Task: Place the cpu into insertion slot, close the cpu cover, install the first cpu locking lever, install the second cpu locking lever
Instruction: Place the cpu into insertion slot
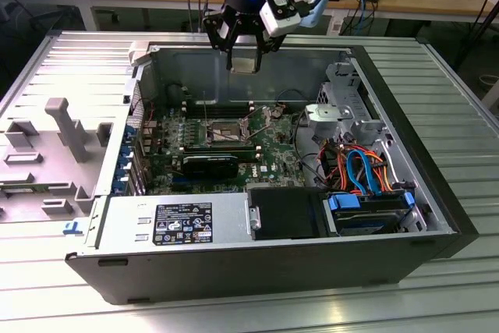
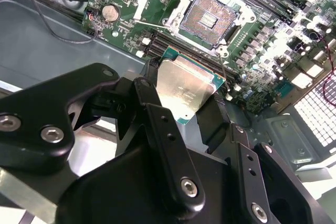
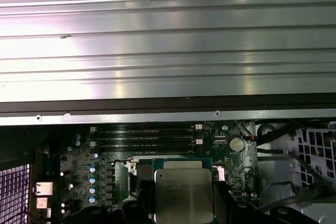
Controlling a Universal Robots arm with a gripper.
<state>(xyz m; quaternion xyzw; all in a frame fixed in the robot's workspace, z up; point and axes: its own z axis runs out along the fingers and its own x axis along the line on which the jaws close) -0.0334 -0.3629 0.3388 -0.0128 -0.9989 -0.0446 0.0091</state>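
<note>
My gripper [image 1: 244, 62] hangs above the far wall of the open computer case, shut on the cpu [image 1: 245, 65], a small flat square chip with a dull silver top. Both wrist views show the cpu [image 2: 184, 87] [image 3: 183, 195] clamped between the black fingers [image 2: 157, 124]. The insertion slot [image 1: 224, 132] [image 2: 206, 18] lies on the green board below, its dark centre uncovered. The cpu cover [image 2: 177, 4] stands swung back beside the slot. The cpu is well above the slot and apart from it.
A black fan shroud [image 1: 284, 212] and a grey power supply [image 1: 175, 224] line the case's near side. Blue and orange cables [image 1: 359, 169] fill the exterior view's right. Long black memory slots [image 3: 144, 137] run beside the socket. A grey plastic part [image 1: 54, 146] lies outside.
</note>
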